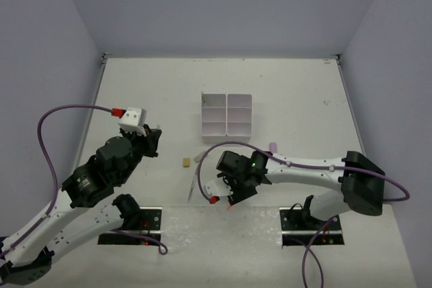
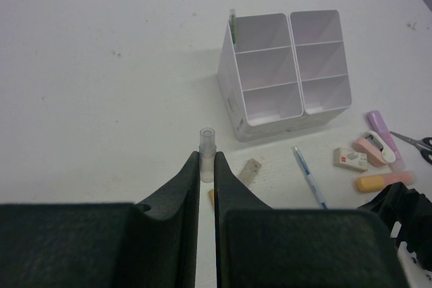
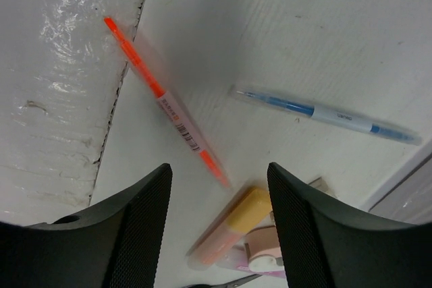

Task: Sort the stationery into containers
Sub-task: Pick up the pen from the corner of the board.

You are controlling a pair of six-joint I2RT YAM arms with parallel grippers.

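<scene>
My right gripper (image 3: 217, 173), half open over the orange pen (image 3: 169, 102), is risking grabbing the yellow-capped highlighter (image 3: 236, 224) too, my left gripper (image 2: 207, 160) pinching a clear-capped pen (image 2: 207, 136).

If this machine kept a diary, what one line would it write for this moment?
left pincer: shut on clear tube | right pincer: open over orange pen | blue pen: lying loose
</scene>
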